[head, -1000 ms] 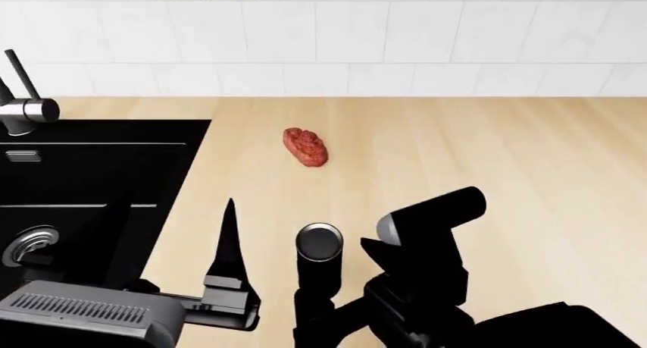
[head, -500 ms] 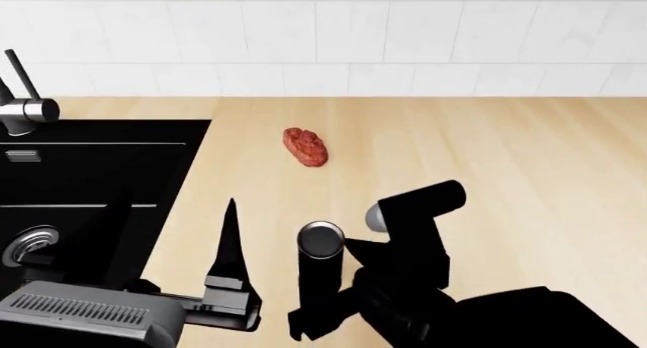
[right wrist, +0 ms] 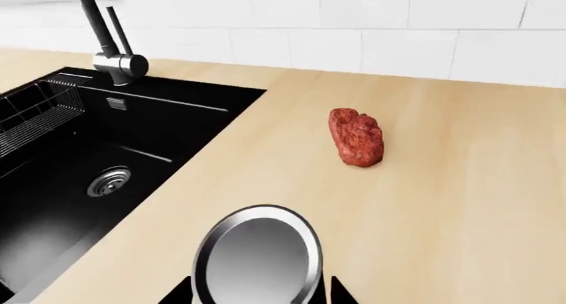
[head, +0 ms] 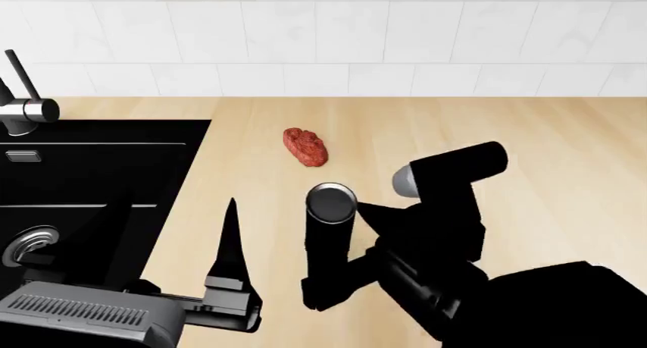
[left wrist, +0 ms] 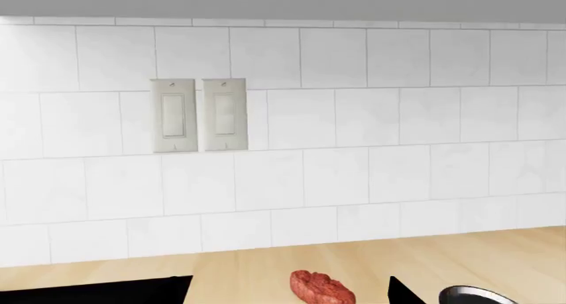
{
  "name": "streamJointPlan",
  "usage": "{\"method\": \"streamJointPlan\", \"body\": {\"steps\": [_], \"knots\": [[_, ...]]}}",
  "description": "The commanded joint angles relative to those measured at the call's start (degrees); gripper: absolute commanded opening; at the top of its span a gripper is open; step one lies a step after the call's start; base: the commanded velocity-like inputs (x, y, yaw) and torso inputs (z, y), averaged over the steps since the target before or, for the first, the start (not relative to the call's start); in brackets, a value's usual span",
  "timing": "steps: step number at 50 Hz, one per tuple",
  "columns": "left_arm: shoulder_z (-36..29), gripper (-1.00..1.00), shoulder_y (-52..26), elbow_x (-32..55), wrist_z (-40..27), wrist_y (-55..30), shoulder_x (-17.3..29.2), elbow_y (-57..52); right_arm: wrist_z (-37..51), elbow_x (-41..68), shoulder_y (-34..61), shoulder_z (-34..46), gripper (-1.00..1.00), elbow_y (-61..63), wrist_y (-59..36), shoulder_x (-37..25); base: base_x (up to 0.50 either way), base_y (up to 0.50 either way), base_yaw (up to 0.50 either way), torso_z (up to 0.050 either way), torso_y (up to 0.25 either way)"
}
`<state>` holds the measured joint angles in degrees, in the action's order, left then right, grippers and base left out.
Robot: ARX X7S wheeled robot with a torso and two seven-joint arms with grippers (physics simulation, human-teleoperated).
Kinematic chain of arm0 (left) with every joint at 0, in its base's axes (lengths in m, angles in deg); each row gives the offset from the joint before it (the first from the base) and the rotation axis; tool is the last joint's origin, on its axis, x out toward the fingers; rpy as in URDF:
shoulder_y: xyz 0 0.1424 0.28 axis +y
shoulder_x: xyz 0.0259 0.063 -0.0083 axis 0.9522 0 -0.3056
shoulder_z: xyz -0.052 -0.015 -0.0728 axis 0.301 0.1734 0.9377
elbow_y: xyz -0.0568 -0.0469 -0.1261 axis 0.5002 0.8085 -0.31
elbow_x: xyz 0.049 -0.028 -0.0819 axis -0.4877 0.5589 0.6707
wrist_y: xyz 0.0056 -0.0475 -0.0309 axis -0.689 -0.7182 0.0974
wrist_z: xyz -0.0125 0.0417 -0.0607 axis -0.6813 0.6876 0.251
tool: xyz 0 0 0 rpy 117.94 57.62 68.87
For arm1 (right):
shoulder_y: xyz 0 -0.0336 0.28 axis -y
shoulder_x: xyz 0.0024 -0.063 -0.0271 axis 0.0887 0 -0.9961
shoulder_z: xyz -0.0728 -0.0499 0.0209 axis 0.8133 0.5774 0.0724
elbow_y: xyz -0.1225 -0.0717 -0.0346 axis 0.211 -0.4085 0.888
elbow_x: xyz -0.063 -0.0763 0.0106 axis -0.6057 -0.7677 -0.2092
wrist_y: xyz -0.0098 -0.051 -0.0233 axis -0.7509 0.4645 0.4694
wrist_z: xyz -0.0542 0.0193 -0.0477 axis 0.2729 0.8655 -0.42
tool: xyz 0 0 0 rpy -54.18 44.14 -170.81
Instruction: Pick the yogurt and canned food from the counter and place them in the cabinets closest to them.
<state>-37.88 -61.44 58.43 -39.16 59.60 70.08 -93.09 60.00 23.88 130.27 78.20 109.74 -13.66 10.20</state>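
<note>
Head view: your right gripper [head: 329, 276] is clamped on the canned food [head: 329, 234], upright above the counter [head: 526, 136]. Your left gripper [head: 230, 283]: empty.

Right wrist view: the can top sits near the sink [right wrist: 97, 178] and the red meat [right wrist: 357, 136].

- Right gripper [head: 329, 276] reaches in from the near right, its jaws clamped on the upright canned food [head: 329, 234].
- Left gripper [head: 230, 242] points far, two fingers visible.

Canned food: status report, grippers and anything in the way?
Right gripper shut on the can. Left gripper idle by the sink. Meat beyond, apart from the can.
</note>
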Motion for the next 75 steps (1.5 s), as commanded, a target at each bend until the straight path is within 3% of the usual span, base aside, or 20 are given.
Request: {"method": "streamJointPlan", "body": {"steps": [1,13,26,36,46,59,63,71,75], "knots": [[0.09,1.00,-0.35,0.42,0.39,0.36,0.61,0.19,9.62,10.84,15.73,-2.35,-1.00,3.19,3.68,-6.06,0.00,0.00,0.00,0.000,0.000],[-0.09,1.00,-0.87,0.74,0.64,0.31,0.35,0.66,19.69,19.23,43.63,1.56,-1.00,3.44,4.78,-11.34,0.00,0.00,0.00,0.000,0.000],[-0.32,1.00,-0.50,0.31,1.20,1.56,0.73,1.30,17.06,13.75,71.31,6.03,-1.00,-4.29,1.06,-12.06,0.00,0.00,0.00,0.000,0.000],[-0.44,1.00,-0.27,0.16,1.92,2.25,0.70,2.08,7.22,-1.22,79.23,6.10,-1.00,-11.11,-6.07,-8.38,0.00,0.00,0.00,0.000,0.000],[-0.53,1.00,-0.79,0.55,1.89,1.19,0.29,1.93,-7.85,-19.39,79.36,6.68,-1.00,-18.42,-6.41,-7.29,0.00,0.00,0.00,0.000,0.000],[-0.61,1.00,-2.82,2.35,1.35,-2.23,-1.45,1.80,-26.00,-38.51,77.44,11.12,-1.00,-46.52,5.16,-2.57,0.00,0.00,0.00,0.000,0.000],[-0.43,1.00,-3.50,3.05,1.26,-2.91,-1.62,1.86,-28.93,-40.50,79.87,13.27,-1.00,-60.96,3.39,0.04,0.00,0.00,0.00,0.000,0.000],[-0.29,1.00,-4.58,4.12,0.98,-4.33,-2.38,2.08,-41.86,-50.81,85.99,24.37,-1.00,-88.87,2.31,6.09,0.00,0.00,0.00,0.000,0.000],[-0.13,1.00,-5.28,4.83,0.75,-5.08,-2.92,2.13,-54.29,-60.02,89.48,32.94,-1.00,-107.24,4.67,12.97,0.00,0.00,0.00,0.000,0.000]]}}
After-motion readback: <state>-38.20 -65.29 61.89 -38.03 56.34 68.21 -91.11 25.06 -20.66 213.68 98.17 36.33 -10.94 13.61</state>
